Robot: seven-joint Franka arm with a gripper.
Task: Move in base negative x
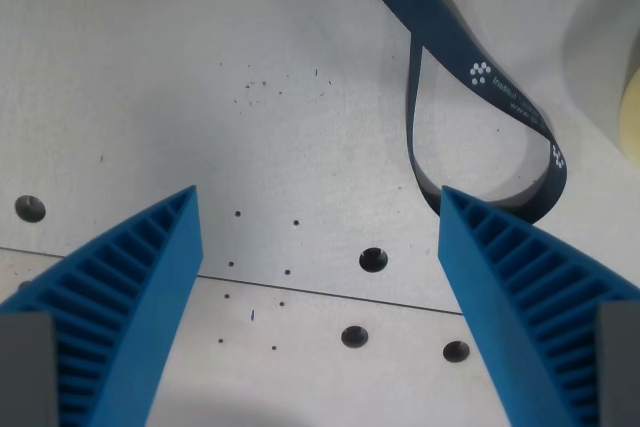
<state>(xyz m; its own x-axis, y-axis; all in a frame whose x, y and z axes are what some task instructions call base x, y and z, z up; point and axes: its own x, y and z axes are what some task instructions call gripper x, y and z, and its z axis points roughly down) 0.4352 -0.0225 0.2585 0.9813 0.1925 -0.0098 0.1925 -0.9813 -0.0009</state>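
Item: our gripper (318, 209), blue ribbed fingers (130, 287) spread wide and empty over the pale drilled table (200, 67); no object assigned, merely a backward move; nearby dark blue strap (450, 37), top right, we judge light, floppy, untouched.

surface: pale speckled table (200, 77), drilled holes | on it: looped dark-blue strap (480, 72)
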